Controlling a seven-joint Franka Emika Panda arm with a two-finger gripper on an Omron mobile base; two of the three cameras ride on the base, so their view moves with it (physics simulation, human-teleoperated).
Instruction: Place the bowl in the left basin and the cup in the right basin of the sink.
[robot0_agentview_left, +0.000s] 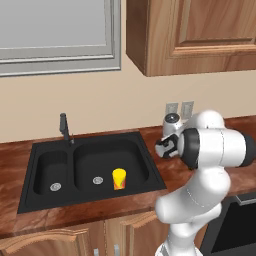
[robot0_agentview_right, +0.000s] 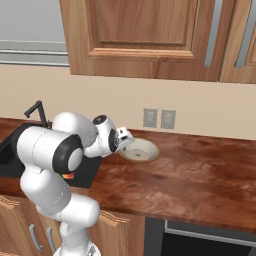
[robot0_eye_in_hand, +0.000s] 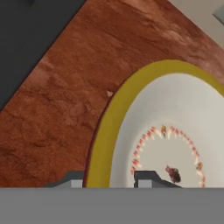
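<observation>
Straddled the near rim of the shallow cream-white, tan-rimmed bowl on the reddish-brown wooden surface — claw part-open, one fingertip either side, grip not certain.

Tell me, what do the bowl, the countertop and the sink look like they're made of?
The bowl: probably glazed ceramic, smooth cream inside with a tan rim. The countertop: polished reddish-brown stone or wood-look surface, mottled. The sink: matte black, maybe composite or coated metal; no shine.
</observation>
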